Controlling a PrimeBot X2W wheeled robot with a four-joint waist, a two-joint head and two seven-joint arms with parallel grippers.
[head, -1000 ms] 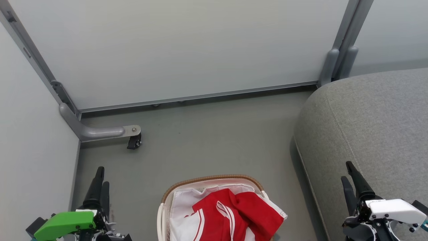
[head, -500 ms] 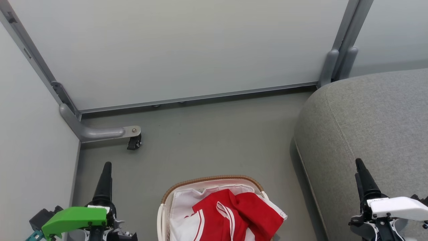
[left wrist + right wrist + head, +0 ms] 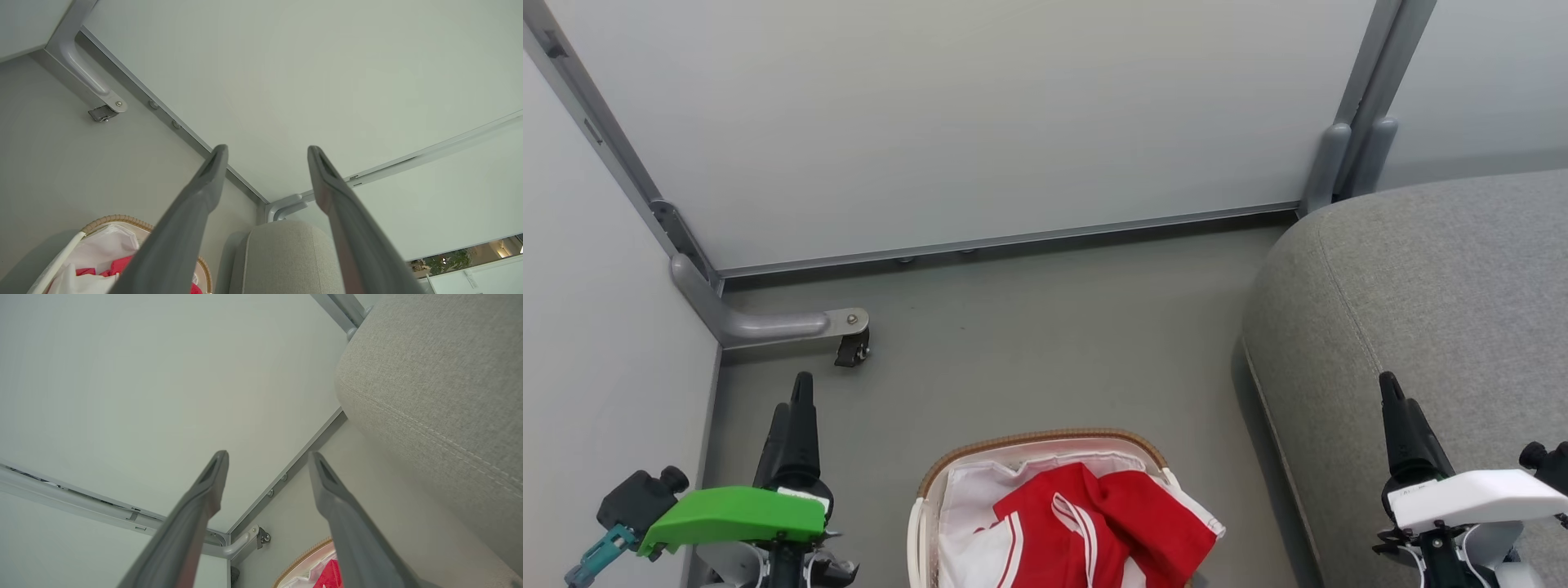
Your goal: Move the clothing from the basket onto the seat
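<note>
Both claws are standing further forward than a second ago. The left claw (image 3: 794,392) is now reaching nearer to the small black caster (image 3: 851,349) ahead of it, and the right claw (image 3: 1388,385) is pointing a little further up along the seat (image 3: 1437,286).

I am seeing both claws released. In each wrist view the two dark fingers are standing wide apart, and nothing is lying between them.

Between the two claws, and further back than their fingertips, the basket (image 3: 1037,435) is sitting on the grey floor (image 3: 1045,327). The clothing (image 3: 1094,523) is still lying inside it, on the white liner (image 3: 972,498). One red fold is hanging over the rim on the side of the right claw. Neither claw is touching the fabric.

The right claw is showing against the grey seat, which is standing well apart from the left claw. Beyond both claws the pale partition panel (image 3: 972,122) is closing the floor.
</note>
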